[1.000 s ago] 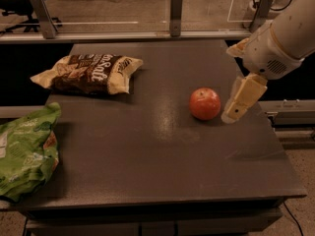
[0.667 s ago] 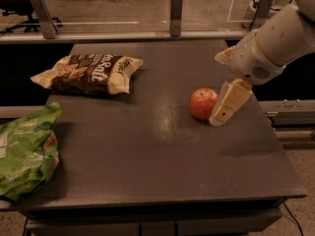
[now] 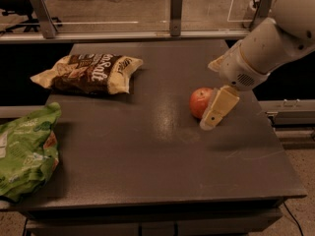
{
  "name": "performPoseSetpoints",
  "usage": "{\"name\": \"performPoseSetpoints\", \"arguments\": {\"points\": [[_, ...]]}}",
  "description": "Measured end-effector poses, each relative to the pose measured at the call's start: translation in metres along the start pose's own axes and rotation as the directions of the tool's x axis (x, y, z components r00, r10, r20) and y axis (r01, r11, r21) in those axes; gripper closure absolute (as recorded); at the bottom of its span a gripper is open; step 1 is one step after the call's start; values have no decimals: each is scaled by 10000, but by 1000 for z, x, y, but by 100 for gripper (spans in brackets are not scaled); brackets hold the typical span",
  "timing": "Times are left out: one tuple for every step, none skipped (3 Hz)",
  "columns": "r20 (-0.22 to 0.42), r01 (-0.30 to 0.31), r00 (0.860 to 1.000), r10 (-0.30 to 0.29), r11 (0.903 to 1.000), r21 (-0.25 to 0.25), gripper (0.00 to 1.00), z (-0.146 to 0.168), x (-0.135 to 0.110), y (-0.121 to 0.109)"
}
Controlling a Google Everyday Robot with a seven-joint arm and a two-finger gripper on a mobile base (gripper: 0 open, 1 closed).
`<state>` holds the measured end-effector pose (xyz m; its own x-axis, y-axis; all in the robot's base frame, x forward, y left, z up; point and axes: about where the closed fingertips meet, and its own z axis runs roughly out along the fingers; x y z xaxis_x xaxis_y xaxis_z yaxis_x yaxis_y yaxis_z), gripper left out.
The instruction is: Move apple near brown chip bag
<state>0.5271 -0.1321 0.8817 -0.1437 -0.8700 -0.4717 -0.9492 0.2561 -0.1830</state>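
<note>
Tool (image 3: 210, 118) beside round apple (image 3: 199, 101), crinkled brown bag (image 3: 91, 73)

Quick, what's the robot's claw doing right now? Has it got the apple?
Gripper: low over the table, right at the apple, covering its right edge in the camera view. It is open, not holding the apple.

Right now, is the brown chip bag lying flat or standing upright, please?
Lying flat: the brown chip bag rests lettering-up on the table, far from the gripper, which is at the apple.
</note>
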Motion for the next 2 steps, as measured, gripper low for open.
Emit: {"name": "performPoseSetpoints", "arguments": {"points": [[-186, -181, 9997, 183, 9998, 127, 0, 8, 4, -2], [-295, -313, 9991, 318, 9994, 179, 0, 13, 7, -2]]}}
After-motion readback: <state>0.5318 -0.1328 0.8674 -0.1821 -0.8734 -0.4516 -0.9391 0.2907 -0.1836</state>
